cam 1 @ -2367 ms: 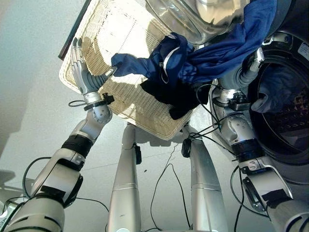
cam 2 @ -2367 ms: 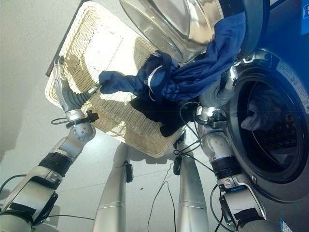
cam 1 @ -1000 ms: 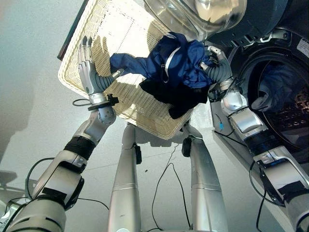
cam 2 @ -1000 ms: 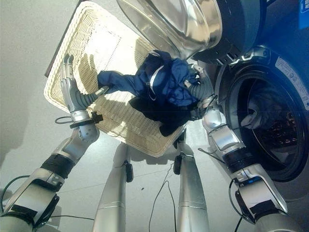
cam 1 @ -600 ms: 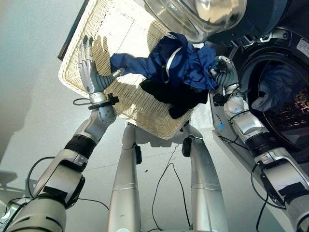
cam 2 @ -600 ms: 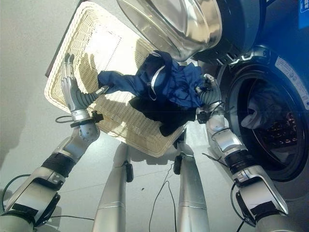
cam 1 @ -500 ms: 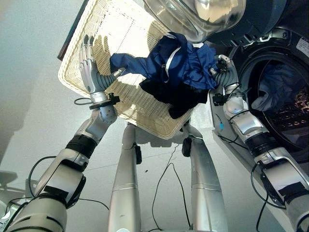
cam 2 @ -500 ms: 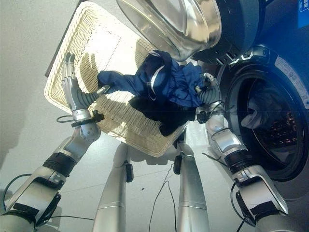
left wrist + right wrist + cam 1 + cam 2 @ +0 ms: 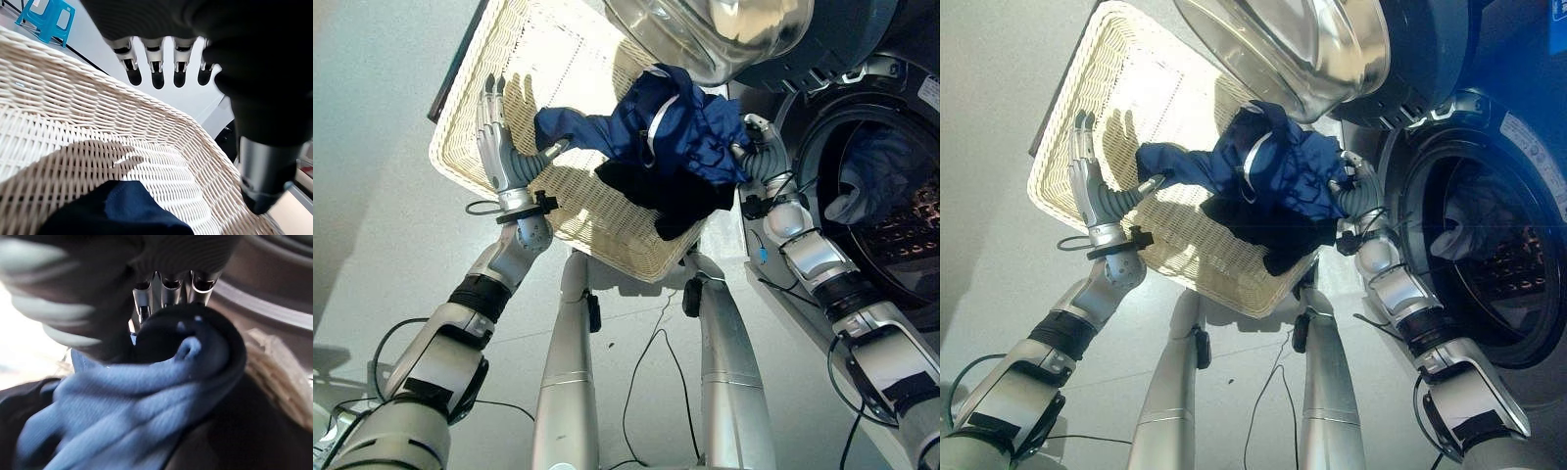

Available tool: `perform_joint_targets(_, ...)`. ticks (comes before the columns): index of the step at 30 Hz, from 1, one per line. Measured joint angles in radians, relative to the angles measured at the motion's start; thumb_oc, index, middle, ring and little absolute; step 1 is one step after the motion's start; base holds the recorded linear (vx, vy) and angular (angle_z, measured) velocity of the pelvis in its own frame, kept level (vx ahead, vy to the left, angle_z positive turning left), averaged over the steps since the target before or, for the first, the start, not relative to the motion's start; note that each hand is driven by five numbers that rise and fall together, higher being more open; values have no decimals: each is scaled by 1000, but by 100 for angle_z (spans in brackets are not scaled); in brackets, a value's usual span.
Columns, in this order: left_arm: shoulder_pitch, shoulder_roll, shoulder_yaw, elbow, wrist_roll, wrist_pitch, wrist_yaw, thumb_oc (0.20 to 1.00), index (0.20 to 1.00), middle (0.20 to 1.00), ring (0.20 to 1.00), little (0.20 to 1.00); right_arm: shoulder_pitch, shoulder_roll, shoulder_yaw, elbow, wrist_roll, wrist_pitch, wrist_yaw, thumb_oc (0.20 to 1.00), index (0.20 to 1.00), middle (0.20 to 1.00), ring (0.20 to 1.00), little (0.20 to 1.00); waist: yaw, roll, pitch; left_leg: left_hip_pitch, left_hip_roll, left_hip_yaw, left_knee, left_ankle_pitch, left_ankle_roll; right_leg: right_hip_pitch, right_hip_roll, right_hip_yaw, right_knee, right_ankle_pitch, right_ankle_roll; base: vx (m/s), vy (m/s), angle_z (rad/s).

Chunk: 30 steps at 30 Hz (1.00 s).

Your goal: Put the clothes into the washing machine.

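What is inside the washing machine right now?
Through the washing machine's open round door, a bluish piece of clothing lies in the drum. The rest of the drum is too dark to see.

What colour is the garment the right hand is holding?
Blue garment, with a pale stripe; clearest in the left eye view. The right hand grips its edge.

Head stereo pair looks down on the wicker basket (image 9: 509, 59) — wrist views sit close, sharing its weave.
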Motion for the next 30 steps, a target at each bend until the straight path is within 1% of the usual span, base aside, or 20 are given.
perform_joint_targets(5,0,-5,0,0,0,0,0,1000,1000,1000,1000,1000,-44,2,54,-2,-60,10,21,200,200,200,200,200,4,0,0,1,0,-1,5,0,0,0,-1,0,8,-1,-1,0,0,0)
perform_joint_targets(7,-1,-6,-1,3,0,-1,0,1000,1000,1000,1000,1000,-70,22,78,30,-75,13,17,200,200,200,200,200,5,0,0,2,-1,-1,7,1,-1,0,-2,0,13,-1,-1,0,0,0)
perform_joint_targets(8,-2,-7,-1,4,0,-2,0,1000,1000,1000,1000,1000,-91,42,92,57,-76,19,10,200,200,200,200,200,5,1,0,3,-1,-2,7,3,-2,0,-2,0,15,-1,-1,0,0,0)
perform_joint_targets(10,-6,-11,-2,4,0,-4,0,1000,1000,1000,1000,1000,-113,52,110,79,-76,23,-2,200,200,200,200,200,8,6,0,3,-2,-3,7,4,-2,0,-2,0,17,-1,-1,0,0,0)
perform_joint_targets(13,-17,-12,-15,9,0,-5,0,1000,1000,1000,1000,1000,-124,66,110,91,-64,35,-24,200,200,200,200,200,13,12,0,6,-4,-5,8,7,-3,0,-5,0,25,-2,-4,7,13,3)
perform_joint_targets(16,-28,-17,-19,37,0,-21,-1,1000,1000,1000,1000,1000,-113,76,79,128,91,37,-71,200,200,200,200,200,28,14,0,7,-3,-6,11,8,-4,0,-5,0,31,-4,-6,0,28,0)
perform_joint_targets(17,-27,-17,-18,38,0,-22,-1,1000,1000,1000,1000,1000,-98,77,70,133,111,37,-79,200,200,200,200,200,29,15,0,7,-3,-6,11,8,-4,0,-5,0,31,-4,-6,3,34,1)
perform_joint_targets(18,-25,-19,-18,38,0,-22,-1,1000,1000,1000,1000,1000,-71,76,39,132,166,29,-100,200,200,200,200,200,26,15,0,7,-4,-6,11,8,-5,0,-5,0,30,-4,-6,0,0,0)
perform_joint_targets(19,-25,-19,-18,38,0,-22,-1,1000,1000,1000,1000,1000,-71,76,39,132,166,29,-100,200,200,200,200,200,26,15,0,7,-4,-6,11,8,-5,0,-5,0,30,-4,-6,0,0,0)
perform_joint_targets(20,-16,-23,-19,37,0,-24,2,1000,1000,1000,1000,1000,-14,67,-18,138,208,8,-134,200,200,200,200,200,29,15,0,6,-3,-7,11,7,-5,0,-4,0,30,-5,-4,9,-3,3)
perform_joint_targets(21,-13,-22,-18,37,0,-23,6,1000,1000,1000,1000,1000,13,61,-53,144,215,2,-158,200,200,200,200,200,29,15,0,5,-4,-7,11,7,-6,1,-5,0,27,-7,-3,11,-4,3)
perform_joint_targets(23,2,-22,-19,36,0,-22,11,1000,1000,1000,1000,1000,51,37,-70,149,238,1,-189,200,200,200,200,200,26,15,0,1,-4,-8,10,6,-6,0,-4,0,24,-7,-2,0,0,0)
perform_joint_targets(25,9,-16,-19,37,-1,-21,13,1000,1000,1000,1000,1000,73,27,-103,171,283,-1,-213,200,200,200,200,200,12,15,0,-8,-3,-11,11,6,-6,-7,-2,-1,22,-7,-2,0,0,0)
perform_joint_targets(26,10,-17,-19,46,0,-23,13,1000,1000,1000,1000,1000,79,31,-145,210,371,-29,-215,200,200,200,200,200,2,15,0,-13,-2,-13,11,7,-5,-11,-1,-1,21,-6,-3,0,0,0)
perform_joint_targets(27,4,-17,-19,56,0,-26,14,1000,1000,1000,1000,1000,80,38,-182,253,454,-58,-214,200,200,200,200,200,1,15,0,-14,-1,-13,11,7,-5,-11,0,-2,18,-6,-3,10,-29,-4)
perform_joint_targets(28,0,-15,-18,68,0,-36,20,1000,1000,1000,1000,1000,87,38,-234,326,575,-97,-212,200,200,200,200,200,2,15,0,-14,1,-13,11,6,-6,-10,3,-2,11,-6,-3,7,-33,-4)
perform_joint_targets(29,1,-10,-18,73,0,-42,27,1000,1000,1000,1000,1000,93,35,-256,360,645,-107,-216,200,200,200,200,200,2,15,0,-14,1,-13,11,5,-7,-10,3,-2,9,-6,-3,9,-37,-4)
perform_joint_targets(30,3,-4,-19,77,0,-47,32,1000,1000,1000,1000,1000,109,28,-281,387,707,-127,-213,200,200,200,200,200,-10,14,1,-15,3,-13,10,5,-8,-10,6,-3,5,-5,-4,8,-60,-3)
